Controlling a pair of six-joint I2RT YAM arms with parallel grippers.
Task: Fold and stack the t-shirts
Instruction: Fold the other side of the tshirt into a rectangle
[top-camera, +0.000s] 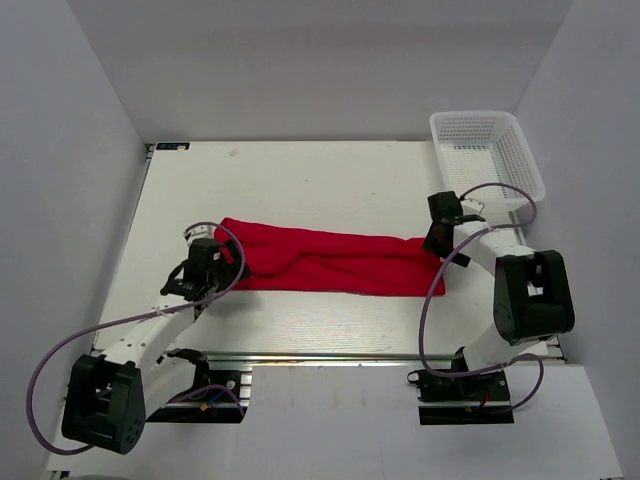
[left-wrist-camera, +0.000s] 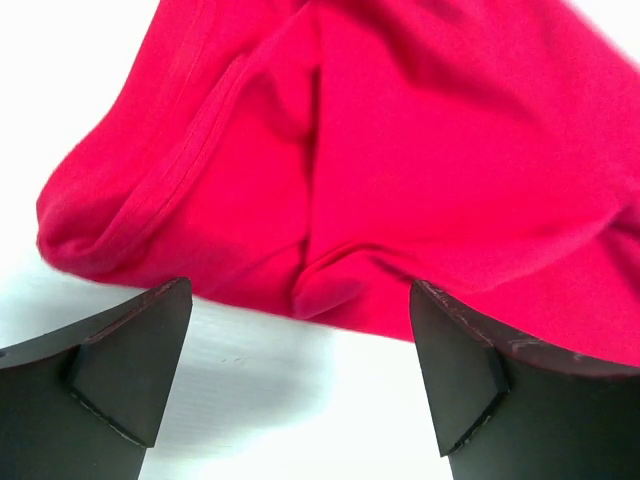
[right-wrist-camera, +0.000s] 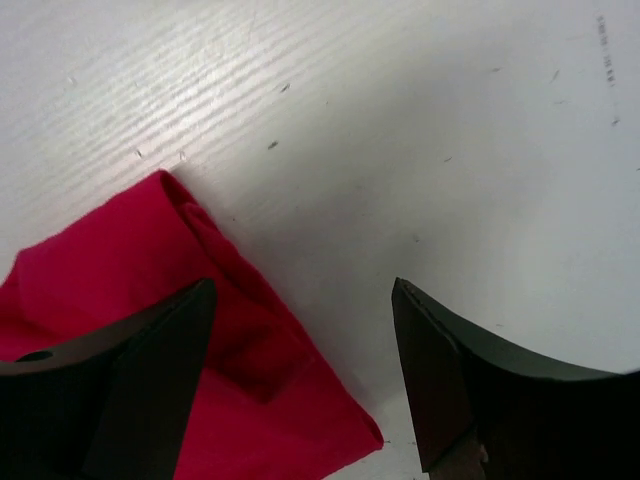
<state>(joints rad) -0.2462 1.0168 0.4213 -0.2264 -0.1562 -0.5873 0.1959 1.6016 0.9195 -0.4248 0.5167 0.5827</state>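
Observation:
The red t-shirt (top-camera: 335, 261) lies folded into a long narrow band across the middle of the table. My left gripper (top-camera: 222, 262) is open at the band's left end; in the left wrist view the shirt (left-wrist-camera: 400, 160) lies just ahead of the gripper (left-wrist-camera: 300, 345), with bare table between the fingers. My right gripper (top-camera: 442, 243) is open at the band's right end. In the right wrist view the gripper (right-wrist-camera: 300, 350) has its left finger (right-wrist-camera: 150, 370) over the shirt's corner (right-wrist-camera: 240, 400) and its right finger over bare table.
A white mesh basket (top-camera: 487, 150) stands at the table's back right corner. The white table (top-camera: 300, 180) is walled in by white panels on the left, back and right. A metal rail runs along its front edge (top-camera: 330, 357).

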